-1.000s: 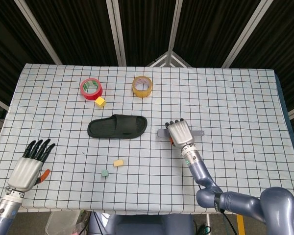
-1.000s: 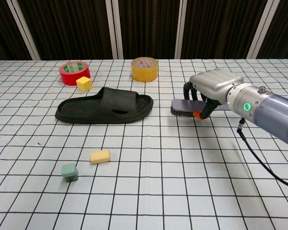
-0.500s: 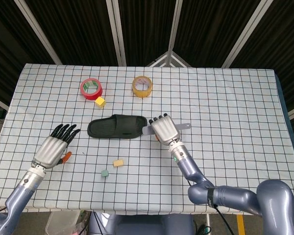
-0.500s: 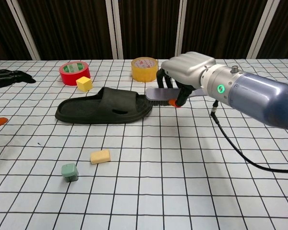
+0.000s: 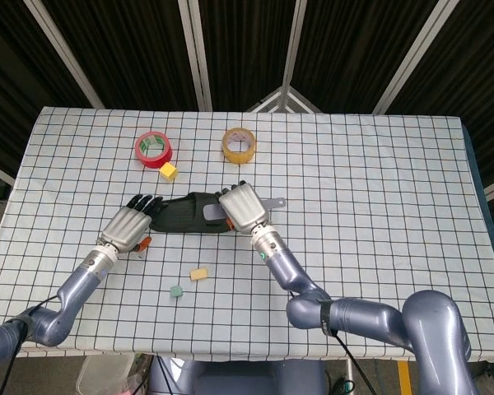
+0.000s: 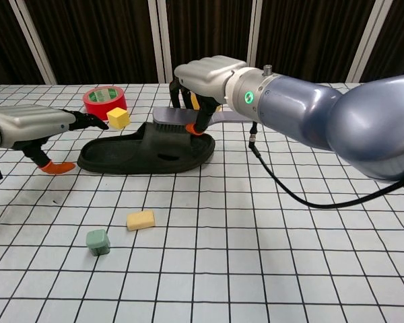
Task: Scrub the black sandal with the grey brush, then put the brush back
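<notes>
The black sandal lies flat at mid-table, its toe end to the right. My right hand grips the grey brush by its handle and holds it level just above the sandal's strap. In the head view the handle's end pokes out to the right of the hand. My left hand is at the sandal's left end, its dark fingers stretched out toward the heel. I cannot tell whether they touch it. It holds nothing.
A red tape roll and a yellow cube sit behind the sandal on the left. A yellow tape roll stands behind it on the right. A tan block and a green block lie nearer the front edge.
My right hand has carried the brush leftward from beside the sandal's toe to over its strap. My left hand has come in from the front left to the sandal's heel end.
</notes>
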Controlling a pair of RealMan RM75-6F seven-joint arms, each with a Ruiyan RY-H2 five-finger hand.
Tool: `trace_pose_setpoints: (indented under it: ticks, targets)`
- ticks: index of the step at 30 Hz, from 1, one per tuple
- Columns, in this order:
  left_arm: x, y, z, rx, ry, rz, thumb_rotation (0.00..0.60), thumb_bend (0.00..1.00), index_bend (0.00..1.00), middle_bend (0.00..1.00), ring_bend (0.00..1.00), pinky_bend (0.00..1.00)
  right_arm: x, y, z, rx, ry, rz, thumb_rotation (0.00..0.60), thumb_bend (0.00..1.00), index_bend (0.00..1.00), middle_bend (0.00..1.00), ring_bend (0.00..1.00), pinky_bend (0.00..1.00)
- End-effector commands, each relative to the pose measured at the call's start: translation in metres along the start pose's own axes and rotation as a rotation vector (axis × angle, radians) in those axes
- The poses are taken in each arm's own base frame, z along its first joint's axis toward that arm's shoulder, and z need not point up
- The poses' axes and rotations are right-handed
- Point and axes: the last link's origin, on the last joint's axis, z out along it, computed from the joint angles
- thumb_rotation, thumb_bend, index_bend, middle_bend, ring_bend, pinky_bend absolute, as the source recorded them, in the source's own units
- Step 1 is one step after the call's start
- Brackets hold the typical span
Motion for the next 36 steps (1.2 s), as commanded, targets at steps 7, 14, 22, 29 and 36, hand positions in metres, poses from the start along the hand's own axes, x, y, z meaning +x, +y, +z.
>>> trace_pose_setpoints:
  ticks: [7, 14, 22, 29, 36]
  targets:
    - [-0.012, 0.002, 0.013, -0.016, -0.075, -0.014, 0.573, 0.57, 0.00, 0.00, 0.00, 0.02, 0.004, -0.024, 0.009, 0.040, -0.003, 0.035, 0.600, 0.50, 0.75, 0.62, 0.47, 0.40]
    - [-0.022, -0.009, 0.008, 0.014, -0.100, -0.021, 0.573, 0.57, 0.00, 0.00, 0.00, 0.02, 0.004, -0.036, 0.015, 0.049, -0.007, 0.067, 0.600, 0.50, 0.76, 0.63, 0.48, 0.40]
    - [-0.030, -0.022, 0.012, 0.049, -0.131, -0.044, 0.572, 0.57, 0.00, 0.00, 0.00, 0.02, -0.002, -0.044, 0.021, 0.051, -0.020, 0.064, 0.600, 0.50, 0.76, 0.63, 0.48, 0.40]
    - [-0.035, -0.028, 0.016, 0.058, -0.150, -0.052, 0.573, 0.57, 0.00, 0.00, 0.00, 0.02, -0.011, -0.043, 0.031, 0.034, -0.036, 0.074, 0.600, 0.50, 0.76, 0.63, 0.48, 0.40]
    - [-0.038, -0.029, 0.021, 0.057, -0.161, -0.056, 0.573, 0.57, 0.00, 0.00, 0.00, 0.02, -0.012, -0.045, 0.041, 0.022, -0.023, 0.093, 0.600, 0.50, 0.77, 0.64, 0.49, 0.40]
